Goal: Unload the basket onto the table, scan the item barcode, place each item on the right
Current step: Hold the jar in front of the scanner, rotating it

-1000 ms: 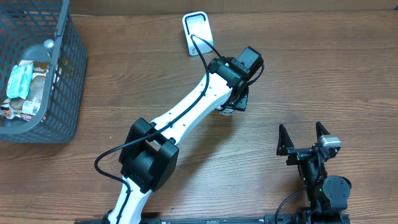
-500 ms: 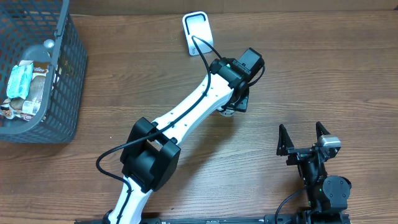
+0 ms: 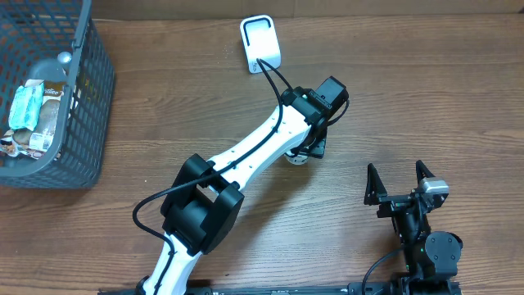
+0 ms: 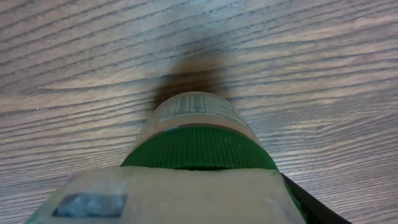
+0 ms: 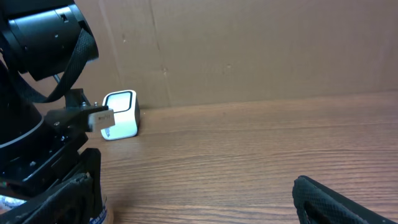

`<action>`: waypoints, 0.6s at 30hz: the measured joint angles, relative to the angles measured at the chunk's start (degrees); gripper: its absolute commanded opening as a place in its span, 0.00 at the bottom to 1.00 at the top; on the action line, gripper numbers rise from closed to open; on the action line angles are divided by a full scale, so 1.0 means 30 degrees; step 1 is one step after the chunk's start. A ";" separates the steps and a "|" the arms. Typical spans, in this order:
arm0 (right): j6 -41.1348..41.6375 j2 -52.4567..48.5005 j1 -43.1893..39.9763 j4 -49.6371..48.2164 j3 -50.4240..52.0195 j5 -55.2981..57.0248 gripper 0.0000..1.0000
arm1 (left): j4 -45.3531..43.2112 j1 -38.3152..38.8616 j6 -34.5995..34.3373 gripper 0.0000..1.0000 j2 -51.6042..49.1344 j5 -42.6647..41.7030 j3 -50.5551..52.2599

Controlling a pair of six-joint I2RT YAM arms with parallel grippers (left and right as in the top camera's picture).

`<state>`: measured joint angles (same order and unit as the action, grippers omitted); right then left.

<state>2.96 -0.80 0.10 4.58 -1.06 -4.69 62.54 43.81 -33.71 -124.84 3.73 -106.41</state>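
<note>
The left pincer [image 3: 308, 147] grasps the green-capped, pale-labelled plastic bottle [image 4: 198, 146] over the brown wooden bench [image 3: 434, 90], near the white boxy barcode scanner [image 3: 261, 43]. Lower the bottle to the bench and release it (slowly, I'd judge). The right pincer [image 3: 400, 182] hangs released, well apart; the grey wire basket [image 3: 86, 98] sits far left, leaving open room.

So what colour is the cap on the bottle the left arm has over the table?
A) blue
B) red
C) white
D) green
D: the left wrist view looks straight down onto a ribbed green cap on the bottle, with its pale printed label showing just beyond the cap.
</note>
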 measured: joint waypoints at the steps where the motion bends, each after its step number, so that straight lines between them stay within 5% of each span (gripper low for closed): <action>1: -0.0007 0.0000 0.0000 0.0000 0.0000 0.0000 1.00 | -0.0007 0.0000 -0.0036 0.23 0.0000 0.0000 0.0000; 10: 0.0000 0.0000 0.0000 -0.0007 0.0000 -0.0007 1.00 | -0.0080 0.0000 -0.0160 0.29 0.0000 0.0000 0.0357; 18: 0.0007 0.0000 0.0000 0.0000 0.0000 0.0000 1.00 | -0.0197 0.0029 -0.0160 0.58 0.0000 0.0000 0.0882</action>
<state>2.98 -0.80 0.10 4.58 -1.06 -4.69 61.95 43.90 -34.20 -124.84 3.73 -103.77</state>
